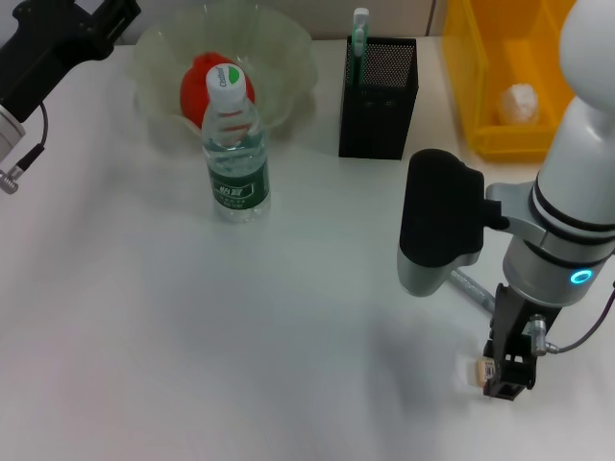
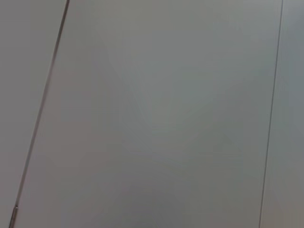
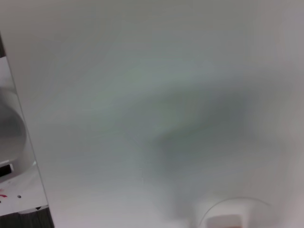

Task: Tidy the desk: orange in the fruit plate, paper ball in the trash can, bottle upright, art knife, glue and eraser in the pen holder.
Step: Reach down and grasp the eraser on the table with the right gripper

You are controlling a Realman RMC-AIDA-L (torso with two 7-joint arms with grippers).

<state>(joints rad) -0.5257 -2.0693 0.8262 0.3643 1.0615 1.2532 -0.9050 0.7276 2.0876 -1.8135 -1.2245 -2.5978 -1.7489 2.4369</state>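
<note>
From the head view, my right gripper (image 1: pixel 506 379) is low over the white desk (image 1: pixel 192 336), its fingers closed around a small pale block, probably the eraser (image 1: pixel 478 371). A thin grip could let it slip on the carry to the pen holder (image 1: pixel 378 96), well away at the back. The left gripper (image 1: pixel 67 38) is parked at the far left; it is partly open.
</note>
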